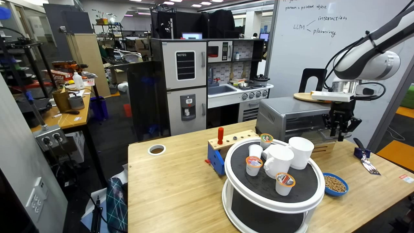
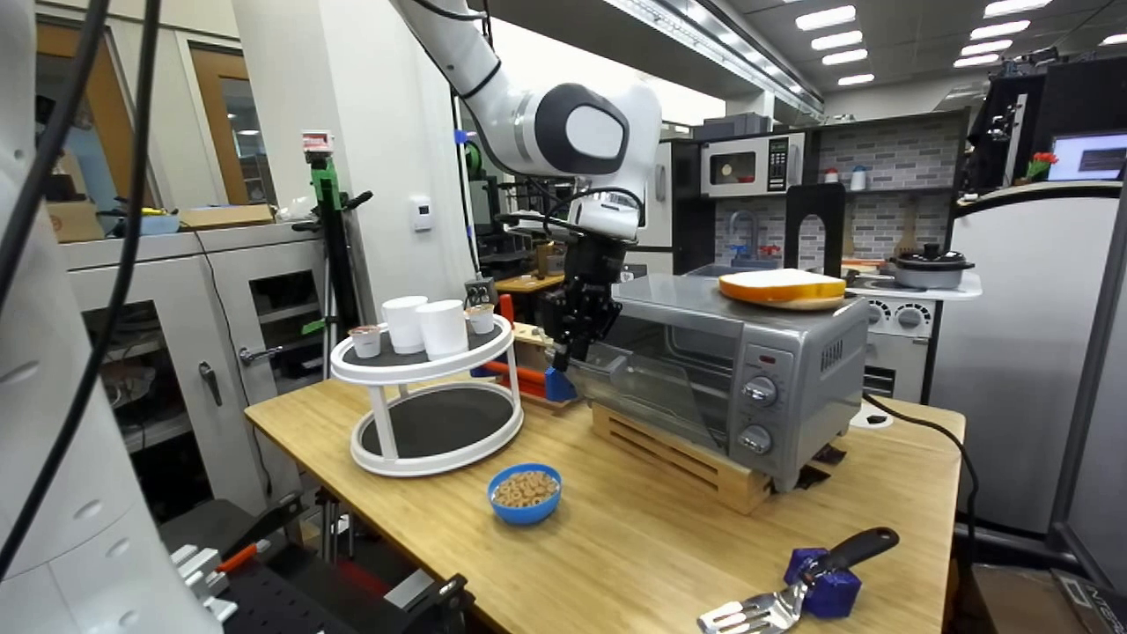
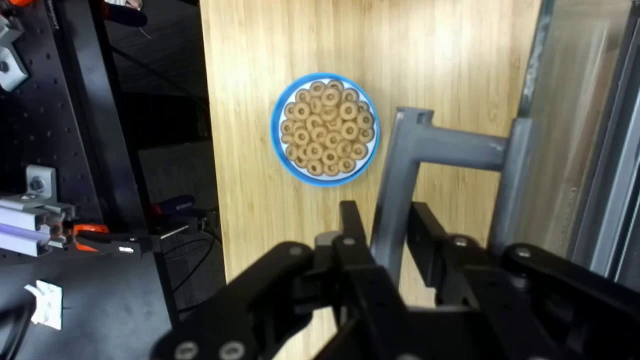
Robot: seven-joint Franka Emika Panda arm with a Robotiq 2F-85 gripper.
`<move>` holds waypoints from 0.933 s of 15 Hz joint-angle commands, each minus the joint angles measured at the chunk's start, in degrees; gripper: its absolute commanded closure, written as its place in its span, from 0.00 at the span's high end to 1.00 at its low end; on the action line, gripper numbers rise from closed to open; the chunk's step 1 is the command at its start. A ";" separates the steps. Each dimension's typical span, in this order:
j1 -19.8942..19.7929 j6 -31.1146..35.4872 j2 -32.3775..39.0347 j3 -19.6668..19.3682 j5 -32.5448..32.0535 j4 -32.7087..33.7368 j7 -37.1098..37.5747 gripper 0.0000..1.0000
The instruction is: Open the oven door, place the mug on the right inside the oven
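The oven (image 2: 806, 387) is a grey box with its oven door (image 2: 660, 396) tilted partly open, the glass leaning outward. My gripper (image 3: 383, 205) straddles the grey door handle (image 3: 407, 150) in the wrist view. Its jaws stand apart with the bar between them, and a gap shows on the left finger's side. In an exterior view the gripper (image 1: 338, 137) hangs pointing down in front of the oven. Two white mugs stand upright on the round stand; the mug on the right (image 1: 301, 153) is nearer the oven. Out of the wrist view are both mugs.
Beside the mugs, the two-level white stand (image 2: 423, 374) carries smaller cups. A blue cereal bowl (image 2: 525, 495) sits in front of the oven. The oven rests on a wooden base (image 2: 669, 453) and bears bread (image 2: 782, 283) on top. A spatula (image 2: 806, 586) lies near the table's edge.
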 commanded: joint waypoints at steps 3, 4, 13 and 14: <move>0.07 -1.91 -1.64 0.94 2.31 -2.73 -2.28 0.72; 0.02 -2.04 -1.84 0.88 2.21 -2.91 -2.20 0.80; -0.07 -3.35 -2.24 0.76 1.95 -2.99 -2.06 1.00; -0.07 -3.43 -2.23 0.78 1.99 -2.89 -2.03 1.00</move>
